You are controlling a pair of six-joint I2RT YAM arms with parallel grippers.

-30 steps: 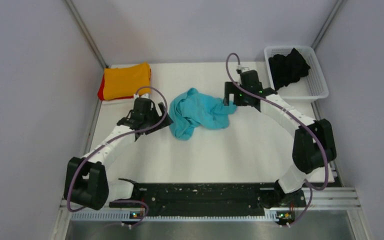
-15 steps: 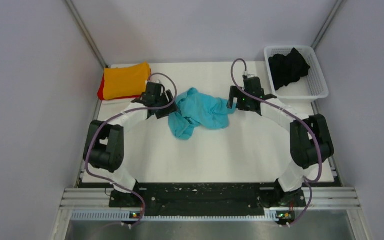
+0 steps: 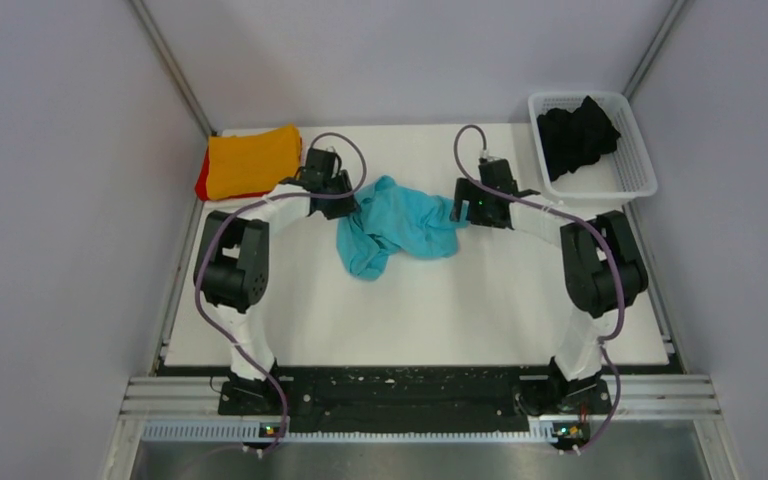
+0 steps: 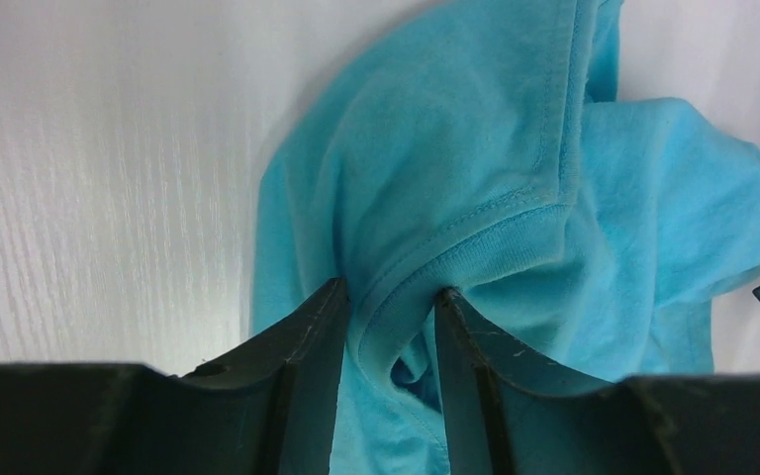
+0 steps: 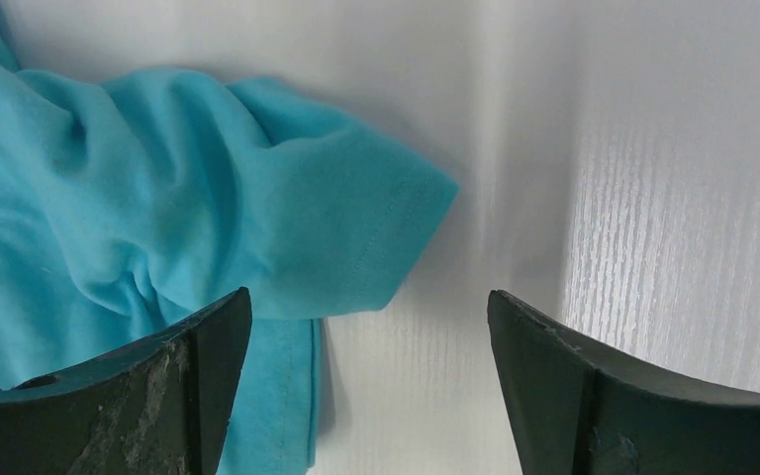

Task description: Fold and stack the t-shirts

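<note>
The turquoise t-shirt [image 3: 397,225] lies crumpled on the far middle of the worktop [image 3: 480,300]. Its longer span runs crosswise between the two arms, with one lobe sagging toward the near left. The left hand [image 4: 391,292] pinches a stitched, banded fold at the shirt's left edge, with cloth bunched between the fingers. The right hand [image 5: 368,297] is spread wide over a sleeve at the shirt's right edge – the sleeve's hemmed end points away from the bulk. A folded orange t-shirt [image 3: 252,160] sits on a red t-shirt [image 3: 203,183] in the far-left corner. A black t-shirt [image 3: 577,130] is heaped in the white mesh basket [image 3: 640,170] – far right.
</note>
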